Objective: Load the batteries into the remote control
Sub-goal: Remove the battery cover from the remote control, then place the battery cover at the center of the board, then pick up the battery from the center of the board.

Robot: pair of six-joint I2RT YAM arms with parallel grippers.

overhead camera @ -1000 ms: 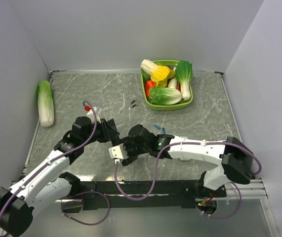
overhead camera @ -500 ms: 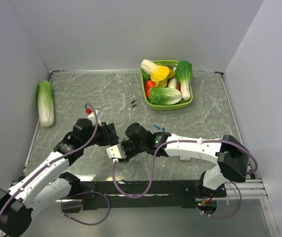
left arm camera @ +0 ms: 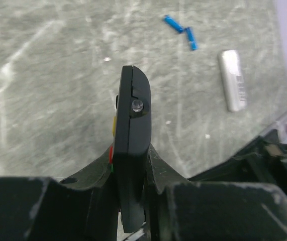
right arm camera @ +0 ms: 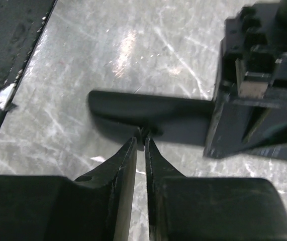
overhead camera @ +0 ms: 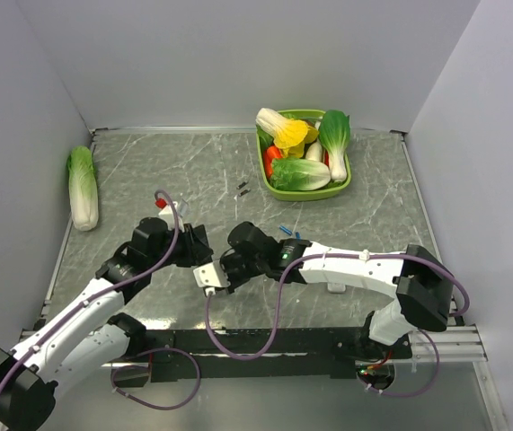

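My left gripper [left arm camera: 131,150] is shut on the slim black remote control [left arm camera: 135,125] and holds it edge-up above the table. A small shiny nub shows on its edge. My right gripper [right arm camera: 140,138] is closed to a thin slit, its tips at the remote's [right arm camera: 148,118] battery cover, next to the left gripper [right arm camera: 254,100]. In the top view the two grippers meet at centre left, left [overhead camera: 200,244] and right [overhead camera: 225,268]. Two blue batteries [left arm camera: 173,23] [left arm camera: 191,38] lie together on the table, also seen from the top [overhead camera: 289,233].
A white remote [left arm camera: 232,80] lies on the table right of the batteries. A green tray [overhead camera: 346,184] of vegetables stands at the back. A napa cabbage [overhead camera: 83,187] lies by the left wall. Two dark bits [overhead camera: 243,188] lie left of the tray.
The right gripper has moved a little left, closer against the remote held in the left gripper. The left arm has shifted slightly. The batteries have not moved.
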